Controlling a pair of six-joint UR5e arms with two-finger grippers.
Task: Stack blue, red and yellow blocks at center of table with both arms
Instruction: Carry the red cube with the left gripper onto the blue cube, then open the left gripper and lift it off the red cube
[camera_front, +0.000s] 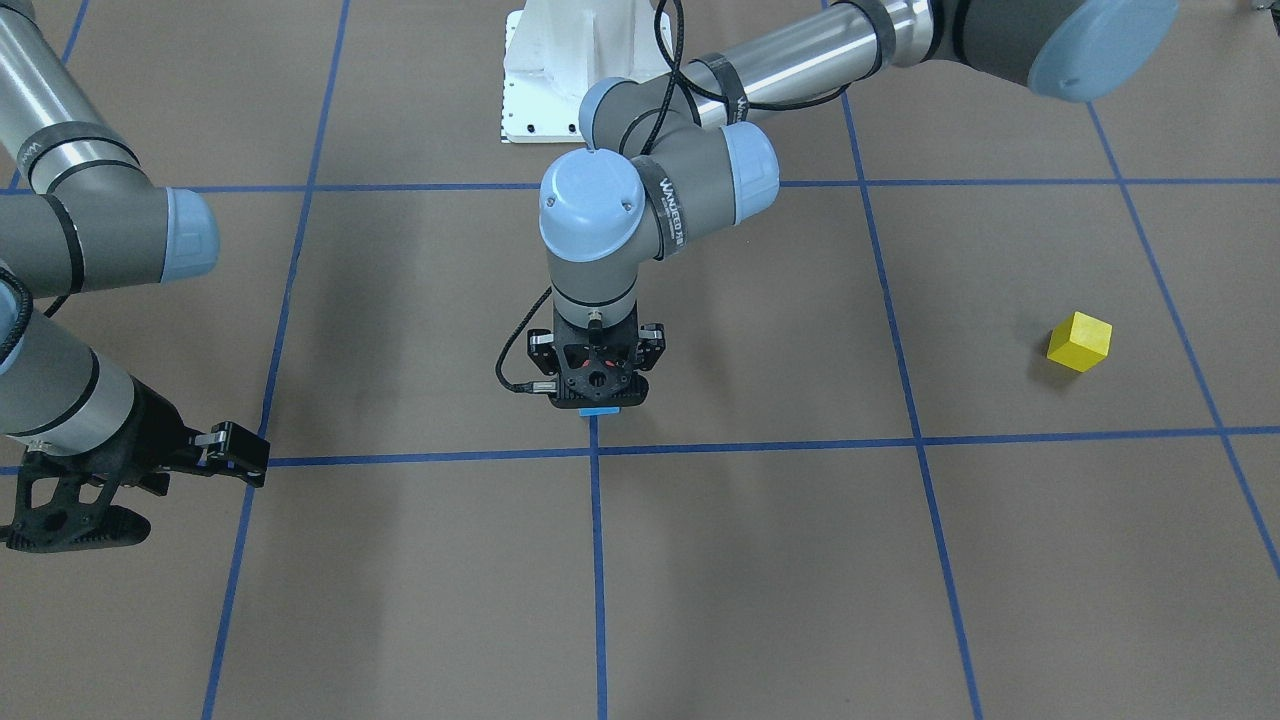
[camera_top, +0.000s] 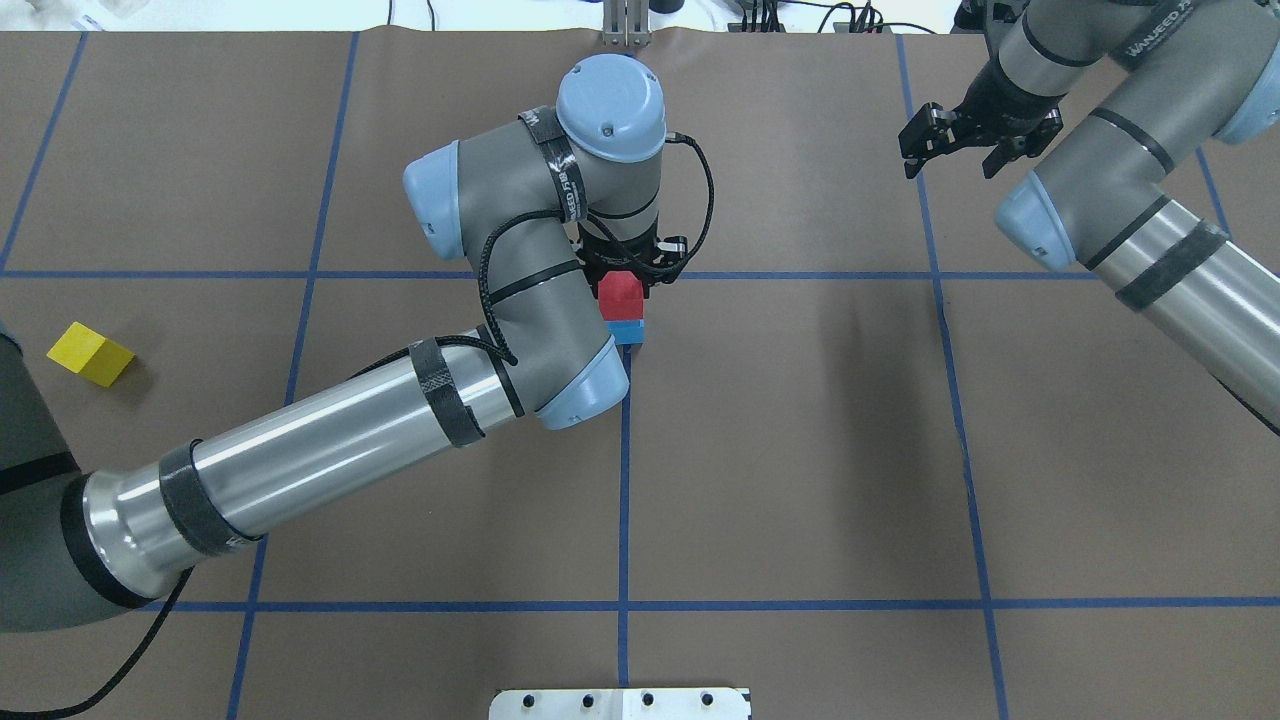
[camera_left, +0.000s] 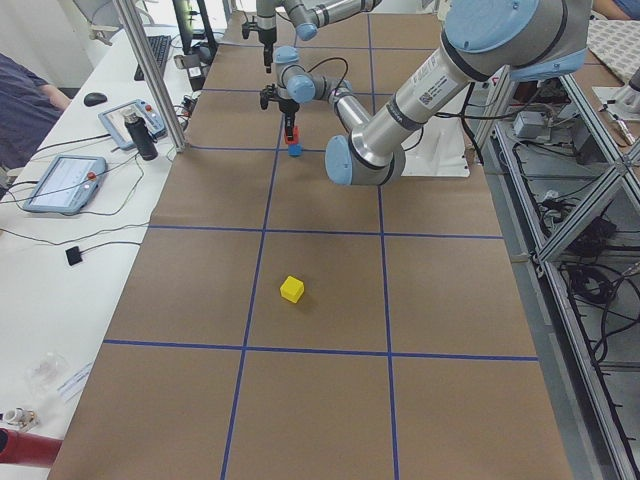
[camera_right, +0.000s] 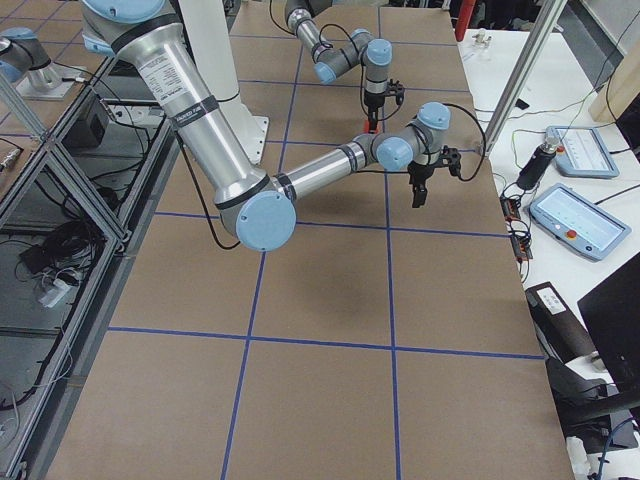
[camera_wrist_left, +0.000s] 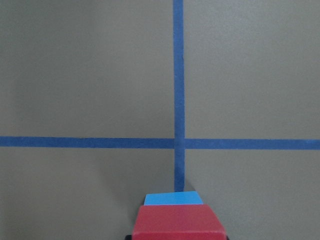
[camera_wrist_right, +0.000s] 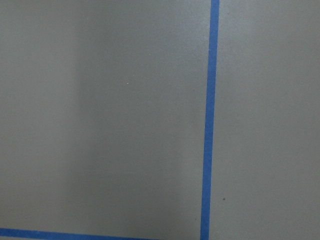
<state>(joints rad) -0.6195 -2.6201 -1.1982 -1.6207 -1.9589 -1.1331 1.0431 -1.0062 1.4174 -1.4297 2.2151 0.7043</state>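
The left jaws pinch the red block just over the blue block, beside a tape crossing at the worktop centre; the yellow block lies well apart on the robot's left. The right jaws hang spread, far aside.

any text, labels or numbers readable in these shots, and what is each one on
"WANJEED", then blurred digits: black strap on the left arm's wrist.
"WANJEED", rest cut off: black strap on the right arm.
White sticker on the left arm's tube: too small to read.
Nothing else legible.
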